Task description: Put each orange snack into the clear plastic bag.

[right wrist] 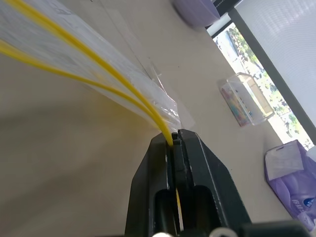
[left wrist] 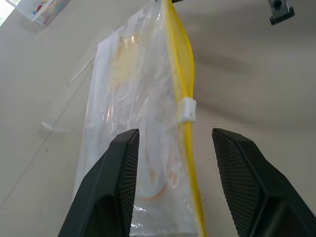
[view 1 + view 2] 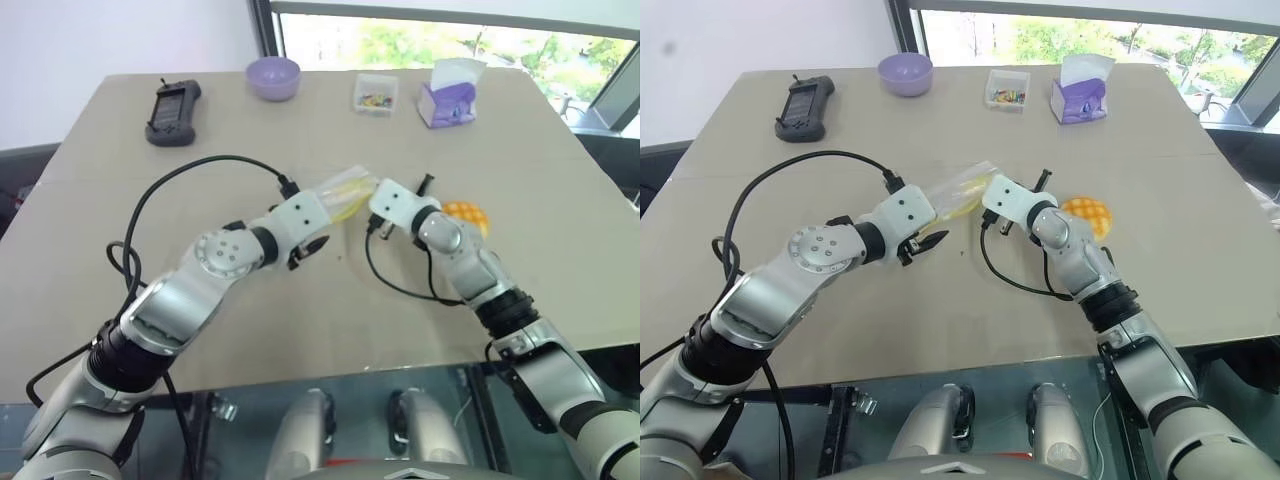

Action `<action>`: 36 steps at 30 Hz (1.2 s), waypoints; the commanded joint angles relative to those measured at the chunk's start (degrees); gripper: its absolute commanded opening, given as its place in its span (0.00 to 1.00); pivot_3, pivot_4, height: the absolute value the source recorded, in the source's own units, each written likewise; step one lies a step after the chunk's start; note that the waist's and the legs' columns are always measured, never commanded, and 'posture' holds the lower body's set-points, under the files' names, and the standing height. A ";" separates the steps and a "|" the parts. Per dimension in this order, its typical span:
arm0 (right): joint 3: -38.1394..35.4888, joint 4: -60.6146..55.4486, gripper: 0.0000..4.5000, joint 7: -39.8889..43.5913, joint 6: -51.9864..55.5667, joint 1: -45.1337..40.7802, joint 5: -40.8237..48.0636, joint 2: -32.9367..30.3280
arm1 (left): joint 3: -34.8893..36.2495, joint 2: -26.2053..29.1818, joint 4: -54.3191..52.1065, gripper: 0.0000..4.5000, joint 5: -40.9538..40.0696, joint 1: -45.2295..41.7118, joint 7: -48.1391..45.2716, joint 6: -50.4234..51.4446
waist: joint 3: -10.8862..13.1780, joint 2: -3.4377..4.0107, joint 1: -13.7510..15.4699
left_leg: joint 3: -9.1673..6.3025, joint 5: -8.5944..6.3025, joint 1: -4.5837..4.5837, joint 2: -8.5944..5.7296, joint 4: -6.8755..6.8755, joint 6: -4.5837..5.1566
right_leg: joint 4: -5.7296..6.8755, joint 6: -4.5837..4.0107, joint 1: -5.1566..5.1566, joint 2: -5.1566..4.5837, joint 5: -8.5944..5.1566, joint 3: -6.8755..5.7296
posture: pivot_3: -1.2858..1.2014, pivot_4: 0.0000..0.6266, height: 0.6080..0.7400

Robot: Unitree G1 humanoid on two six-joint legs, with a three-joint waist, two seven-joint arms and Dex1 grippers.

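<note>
Right tool [image 1: 174, 143] pinches clear plastic bag [image 2: 143, 98] above beige table [image 3: 300, 320].

Mid-table crowded: the clear plastic bag [image 3: 343, 193] hangs between the left gripper [image 2: 174, 163], whose fingers stand apart either side of its yellow zipper edge, and the right gripper [image 1: 175, 143], pinched on that edge. The orange snack [image 3: 468, 215] sits just beside the right forearm. Far edge lined with black handheld device [image 3: 172, 112], purple bowl [image 3: 273, 77], small clear box [image 3: 375, 94], tissue pack [image 3: 449, 96]; near tabletop [image 3: 330, 320] bare.
</note>
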 commanded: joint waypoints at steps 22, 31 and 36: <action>-4.62 -10.66 0.39 7.89 0.66 3.38 7.15 -4.30 | 6.02 -1.88 13.32 0.00 11.33 1.68 -4.78 -25.67 | 0.00 0.00 0.20 | -0.01 0.00 -0.02 0.04 0.10 0.02 | 0.04 -0.16 0.01 0.05 0.10 0.00 | 0.52 0.24 1.00; -10.88 -25.84 0.00 16.62 8.97 8.66 20.48 -6.07 | 11.54 -3.63 20.96 0.00 8.50 0.25 -11.33 -33.08 | 0.00 0.00 0.10 | -0.02 -0.05 -0.07 0.06 0.23 0.10 | 0.07 -0.14 0.02 0.05 0.11 -0.04 | 0.52 0.24 1.00; -8.79 -26.18 0.00 14.85 13.69 7.12 22.73 -0.32 | 11.93 -4.00 23.35 0.00 9.27 -0.87 -12.97 -35.68 | 0.00 0.00 0.09 | -0.02 -0.14 -0.05 0.17 0.28 0.25 | 0.14 -0.16 0.02 0.15 0.12 -0.05 | 0.52 0.24 1.00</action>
